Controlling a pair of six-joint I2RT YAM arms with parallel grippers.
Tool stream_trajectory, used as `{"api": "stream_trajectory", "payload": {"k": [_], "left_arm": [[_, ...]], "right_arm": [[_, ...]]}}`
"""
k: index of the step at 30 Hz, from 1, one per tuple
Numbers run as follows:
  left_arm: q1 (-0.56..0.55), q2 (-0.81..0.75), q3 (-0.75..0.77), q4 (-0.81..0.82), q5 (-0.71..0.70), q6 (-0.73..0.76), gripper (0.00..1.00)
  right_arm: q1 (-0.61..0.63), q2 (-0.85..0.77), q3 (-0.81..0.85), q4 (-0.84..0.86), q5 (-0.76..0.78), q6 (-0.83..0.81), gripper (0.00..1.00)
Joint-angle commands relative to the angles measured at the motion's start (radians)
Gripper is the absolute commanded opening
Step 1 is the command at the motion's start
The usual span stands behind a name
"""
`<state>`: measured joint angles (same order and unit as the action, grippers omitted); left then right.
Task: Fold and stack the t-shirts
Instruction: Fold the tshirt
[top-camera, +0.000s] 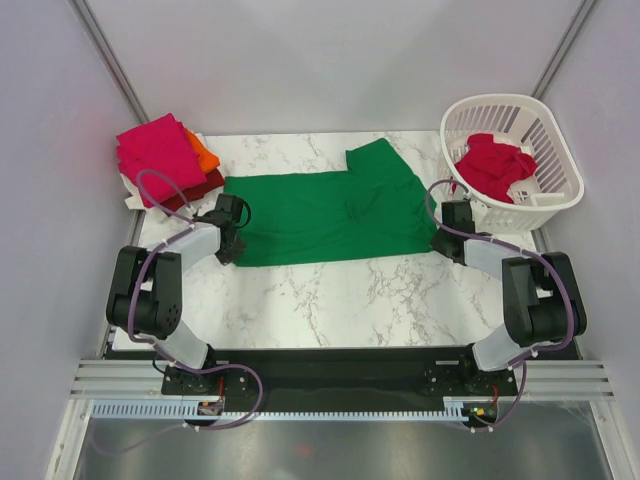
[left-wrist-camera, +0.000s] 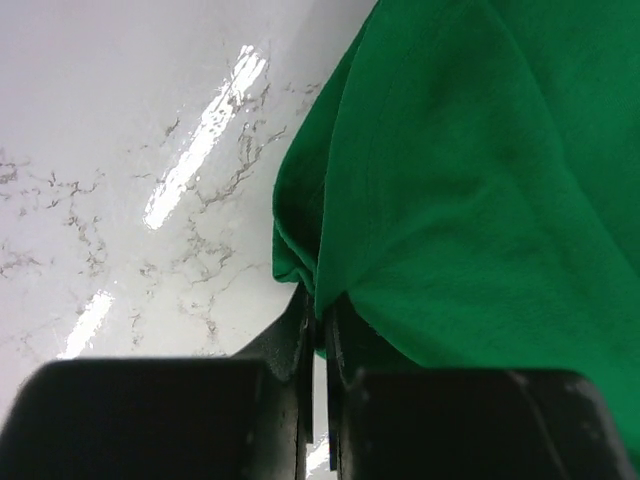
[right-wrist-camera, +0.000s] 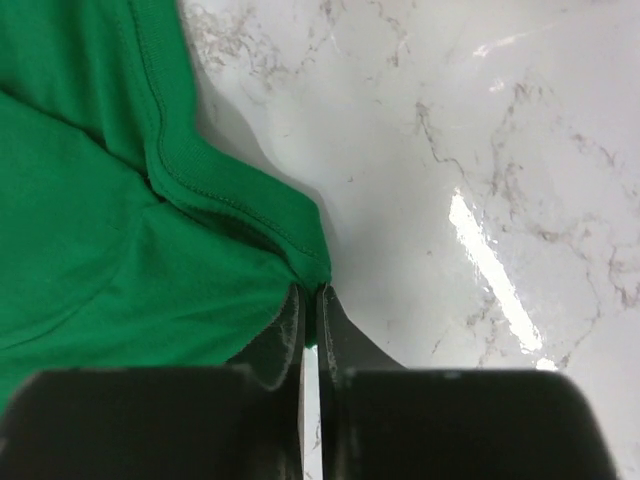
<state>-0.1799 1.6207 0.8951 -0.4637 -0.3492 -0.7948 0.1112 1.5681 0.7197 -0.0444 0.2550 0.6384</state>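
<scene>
A bright green t-shirt (top-camera: 330, 210) lies spread across the middle of the marble table, one part folded up at the back. My left gripper (top-camera: 232, 243) is shut on its near left corner; the wrist view shows green cloth (left-wrist-camera: 480, 180) pinched between the jaws (left-wrist-camera: 320, 320). My right gripper (top-camera: 447, 243) is shut on the near right corner, with the hemmed edge (right-wrist-camera: 240, 215) pinched at the jaws (right-wrist-camera: 310, 300). A stack of folded shirts, magenta-pink (top-camera: 157, 150) on top of orange (top-camera: 204, 155) and dark red (top-camera: 205, 184), sits at the back left. A red shirt (top-camera: 492, 165) lies in the basket.
A white slatted laundry basket (top-camera: 545, 125) stands at the back right corner, close to my right arm. The marble table (top-camera: 340, 300) shows bare in front of the green shirt. Grey walls close in the sides and back.
</scene>
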Motion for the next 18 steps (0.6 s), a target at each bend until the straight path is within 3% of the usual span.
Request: {"api": "stream_trajectory", "payload": {"k": [1,9,18], "left_arm": [[0.013,0.012,0.005,0.017,-0.04,-0.009,0.02],[0.054,-0.217,-0.059,-0.104,0.015,-0.032,0.02],[0.06,-0.523,-0.223,-0.209,0.157,-0.076,0.02]], "right_arm": [[-0.002,0.027,-0.013,-0.038,-0.062,-0.006,0.0],[-0.002,-0.143,-0.054,-0.136,-0.131,-0.009,0.0],[0.001,-0.468,-0.158,-0.322,-0.177,0.027,0.0]]}}
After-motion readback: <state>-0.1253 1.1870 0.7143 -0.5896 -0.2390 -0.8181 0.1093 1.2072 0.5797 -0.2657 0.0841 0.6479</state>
